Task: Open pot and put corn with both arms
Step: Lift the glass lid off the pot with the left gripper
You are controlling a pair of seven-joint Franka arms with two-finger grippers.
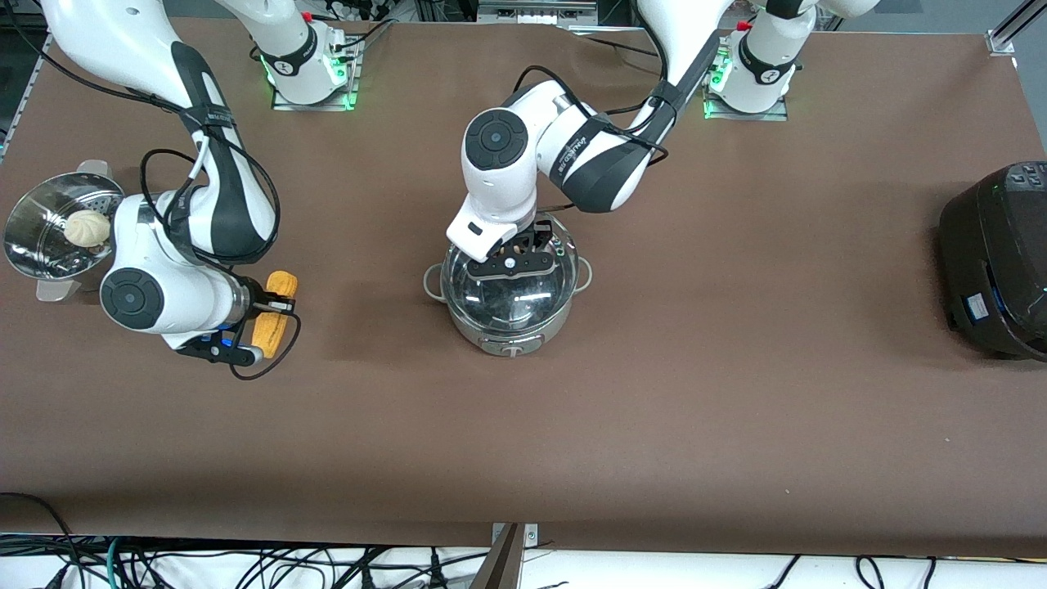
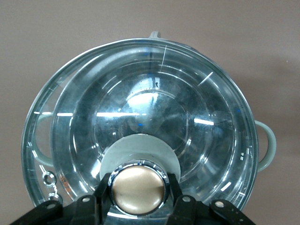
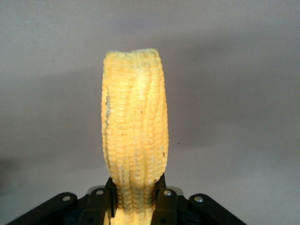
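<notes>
The steel pot [image 1: 511,337] stands mid-table with its glass lid [image 1: 507,296] on it. My left gripper [image 1: 522,244] is down on the lid from above. In the left wrist view the left gripper [image 2: 138,188] is shut on the lid's tan knob [image 2: 138,185], one finger on each side, and the glass lid [image 2: 140,108] and a grey pot handle [image 2: 268,145] show. The corn [image 1: 268,331] is toward the right arm's end of the table, held above the tabletop. My right gripper [image 1: 274,308] is shut on it. In the right wrist view the right gripper [image 3: 136,193] clamps the corn [image 3: 135,126] near one end.
A perforated steel steamer basket [image 1: 24,214] holding a pale bun [image 1: 86,227] sits at the table edge beside the right arm's wrist. A big black cooker [image 1: 994,262] stands at the left arm's end of the table. Bare brown tabletop lies nearer the front camera.
</notes>
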